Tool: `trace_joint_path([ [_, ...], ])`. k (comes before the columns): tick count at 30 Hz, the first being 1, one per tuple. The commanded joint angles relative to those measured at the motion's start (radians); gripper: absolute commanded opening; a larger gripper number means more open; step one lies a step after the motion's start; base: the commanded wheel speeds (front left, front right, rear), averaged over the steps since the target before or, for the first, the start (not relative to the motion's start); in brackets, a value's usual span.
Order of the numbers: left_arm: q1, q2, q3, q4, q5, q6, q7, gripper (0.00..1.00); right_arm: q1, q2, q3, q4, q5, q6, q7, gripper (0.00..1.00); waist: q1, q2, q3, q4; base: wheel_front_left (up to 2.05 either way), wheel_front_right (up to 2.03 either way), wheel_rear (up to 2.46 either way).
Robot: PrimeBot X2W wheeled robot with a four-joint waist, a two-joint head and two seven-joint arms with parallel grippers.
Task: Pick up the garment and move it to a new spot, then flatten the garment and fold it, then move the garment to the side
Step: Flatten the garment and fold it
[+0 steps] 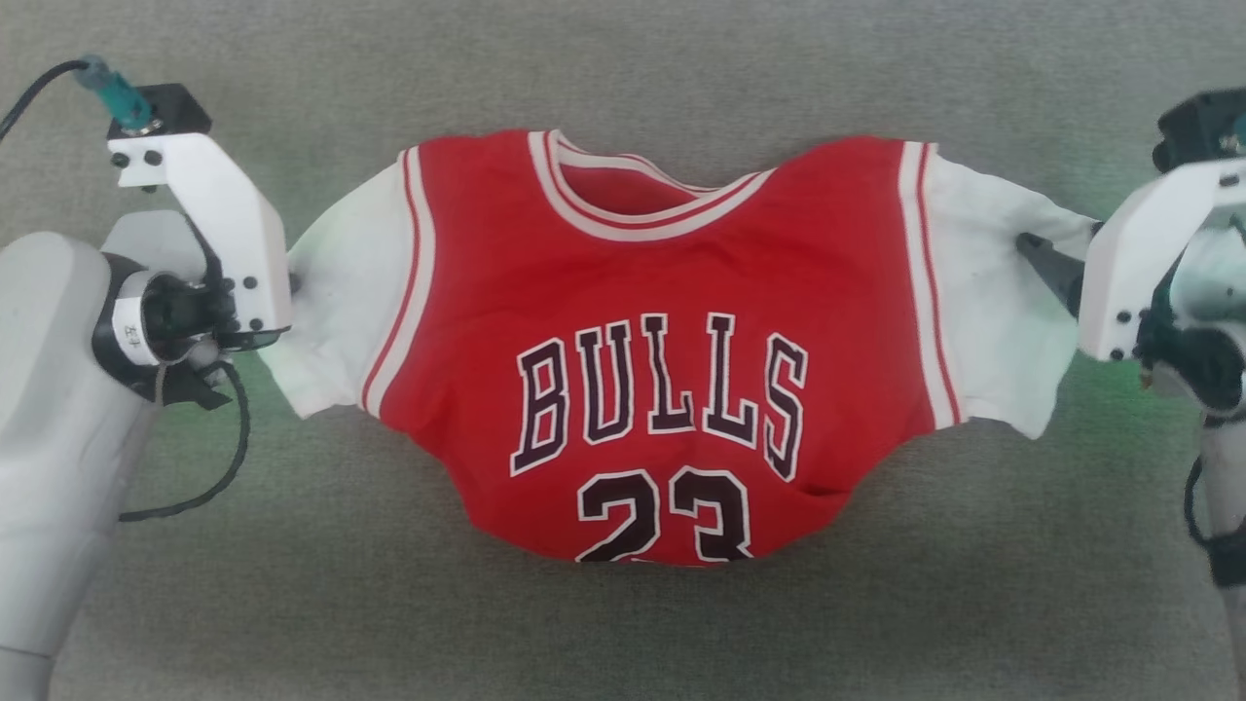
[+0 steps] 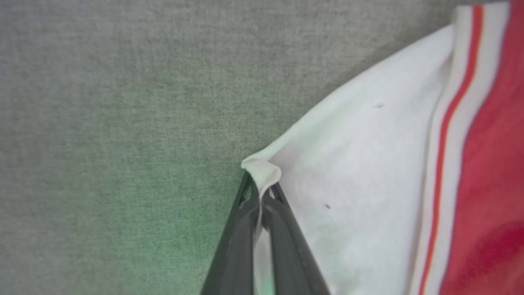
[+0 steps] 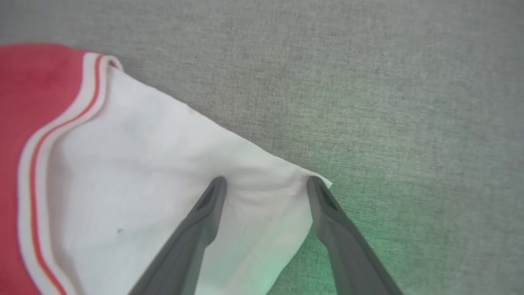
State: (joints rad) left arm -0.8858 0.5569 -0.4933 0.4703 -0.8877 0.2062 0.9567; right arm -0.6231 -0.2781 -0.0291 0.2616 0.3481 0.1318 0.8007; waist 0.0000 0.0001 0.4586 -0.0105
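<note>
The left jaws are clamped tight on the outer corner of the left white sleeve (image 2: 368, 164) of the garment (image 1: 642, 321), with a small fold of cloth bunched at the dark fingers (image 2: 241, 229). The right jaws stand wide, straddling the corner of the right sleeve (image 3: 163, 172), apparently placed to close there. The garment lies face up mid-tabletop (image 1: 623, 633), collar (image 1: 642, 209) toward the far edge, sleeves spread sideways. Matched corner holds would likely let both arms lift it taut.
</note>
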Motion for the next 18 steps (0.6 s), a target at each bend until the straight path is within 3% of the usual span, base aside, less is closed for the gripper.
trace_joint_path([
  [1,0.018,-0.036,-0.024,0.031,-0.004,-0.012,-0.009,0.00,-0.010,-0.005,0.019,0.066,-0.005,-0.002,0.084,1.00,0.0000,-0.0001,0.011,0.021,0.00,0.00,0.00],
  [3,0.016,-0.042,-0.026,0.036,-0.001,-0.017,-0.018,0.00,-0.008,-0.003,0.026,0.097,0.011,-0.002,0.134,1.00,0.0000,-0.0001,0.012,0.026,0.00,0.00,0.00],
  [5,0.009,-0.051,-0.025,0.048,0.001,-0.026,-0.042,0.00,-0.002,-0.010,0.046,0.135,0.021,-0.002,0.218,0.24,0.0000,-0.0001,0.013,0.036,0.00,0.00,0.00],
  [6,0.005,-0.057,-0.024,0.056,0.002,-0.030,-0.052,0.00,0.001,-0.009,0.049,0.145,0.035,-0.002,0.254,0.00,0.0000,-0.0001,0.012,0.040,0.00,0.00,0.00],
  [11,-0.023,-0.072,-0.022,0.090,0.009,-0.050,-0.100,0.00,-0.026,-0.003,0.026,0.112,0.087,-0.001,0.307,0.00,0.0000,-0.0001,-0.012,0.051,0.00,0.00,0.00],
  [18,-0.095,-0.069,-0.019,0.098,0.033,-0.072,-0.145,0.00,-0.095,-0.002,-0.033,0.044,0.115,-0.001,0.283,0.00,0.0000,-0.0001,-0.076,0.046,0.00,0.00,0.00],
])
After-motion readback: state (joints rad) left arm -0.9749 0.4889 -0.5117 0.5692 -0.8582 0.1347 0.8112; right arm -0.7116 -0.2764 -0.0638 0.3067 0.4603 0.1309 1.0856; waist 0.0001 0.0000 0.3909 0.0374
